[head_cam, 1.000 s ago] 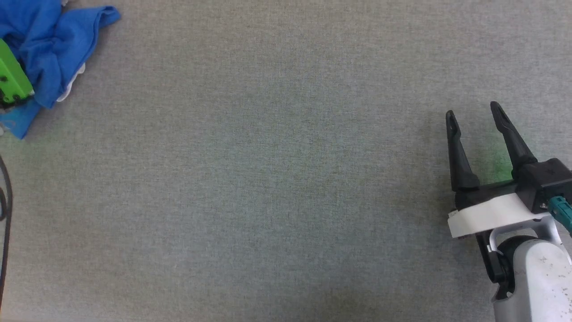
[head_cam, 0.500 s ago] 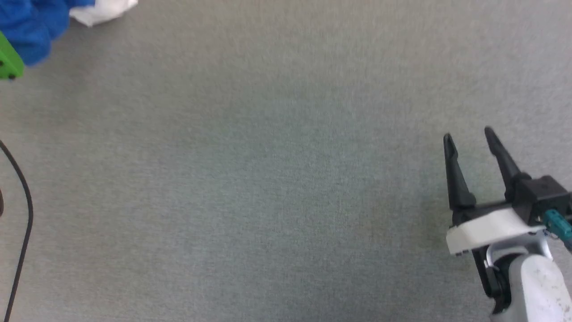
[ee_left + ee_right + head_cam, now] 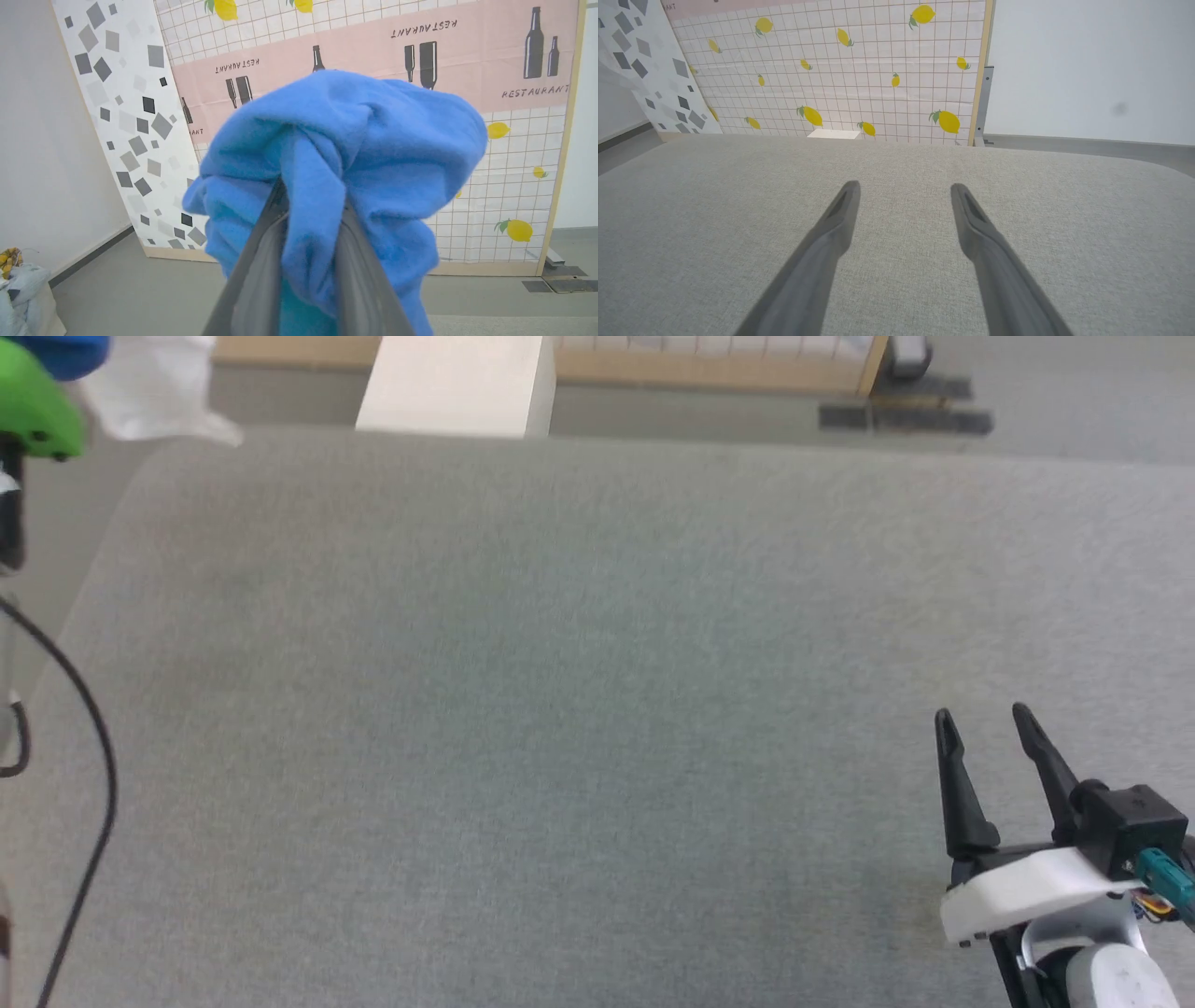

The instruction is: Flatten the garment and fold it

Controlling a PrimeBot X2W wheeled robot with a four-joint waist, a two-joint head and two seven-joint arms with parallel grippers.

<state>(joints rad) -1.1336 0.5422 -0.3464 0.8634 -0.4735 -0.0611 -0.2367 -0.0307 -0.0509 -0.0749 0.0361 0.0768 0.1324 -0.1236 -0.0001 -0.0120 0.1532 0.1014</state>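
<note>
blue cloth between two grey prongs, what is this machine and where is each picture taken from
This is a two-armed robot with three cameras. One picture looks down from its head; the other two look along each arm's fingers from the wrist. In the left wrist view, the left gripper has its two long dark fingers shut on a bunched royal-blue jersey garment, held up in the air. In the head view, the right gripper is open and holds nothing, over a wide grey fabric-covered surface. The garment is off that surface, at the head view's top left corner.
</note>
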